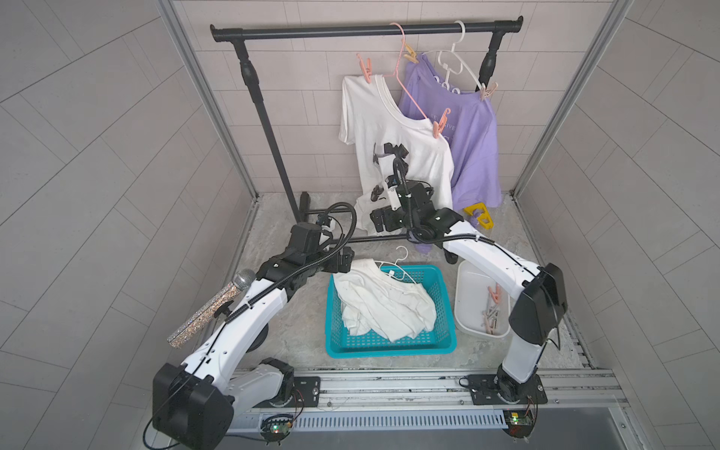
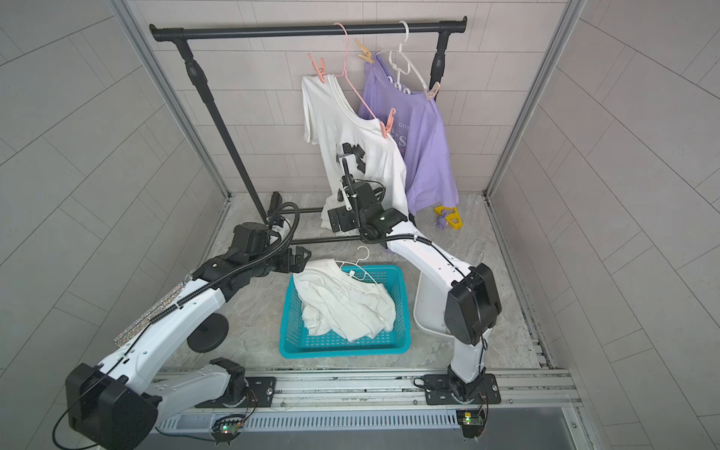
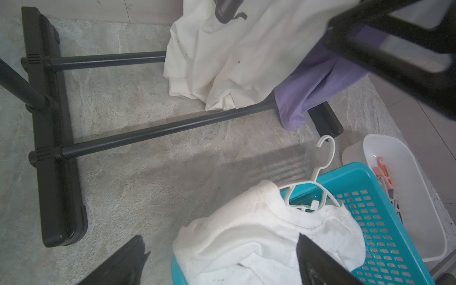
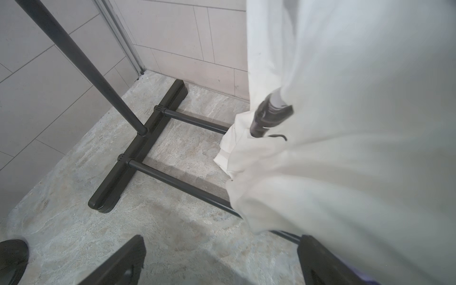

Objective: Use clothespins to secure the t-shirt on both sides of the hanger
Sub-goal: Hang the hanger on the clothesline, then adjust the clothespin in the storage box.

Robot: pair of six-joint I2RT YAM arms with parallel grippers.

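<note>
1. The left gripper point(image 3: 219, 238) is spread wide with nothing between its fingers. It hovers low over the far left corner of the teal basket point(image 1: 389, 348).
2. Under it, a crumpled white garment point(image 1: 385, 307) fills the basket. A second white hanger point(image 3: 316, 203) sits in the garment's collar, its hook reaching past the basket's far rim.
3. The right gripper point(image 4: 222, 238) is also released and empty, low above the stone floor point(image 1: 304, 323) near the rack's base bars. It is just beside the hem of the hanging white t-shirt point(image 1: 393, 128). Whether the cloth touches a finger cannot be told.
4. The white t-shirt hangs on a tilted pink hanger point(image 1: 407, 83) hooked over the black rack rail point(image 1: 350, 30).
5. Two salmon-pink clothespins point(image 1: 365, 70) sit on this hanger, one at each shoulder. The second one point(image 1: 440, 125) is on the lower shoulder.
6. Behind it hangs a purple t-shirt point(image 1: 473, 140) on a white hanger point(image 1: 457, 64). It has a peach-tan pin point(image 1: 410, 54) at one shoulder and a yellow pin point(image 1: 487, 91) at the other.
7. A white bin point(image 1: 467, 288) stands just right of the basket, partly under the right arm. It holds spare clothespins point(image 1: 494, 295) in pink and grey.
8. A yellow plastic piece point(image 1: 479, 216) lies on the floor by the purple hem.
</note>
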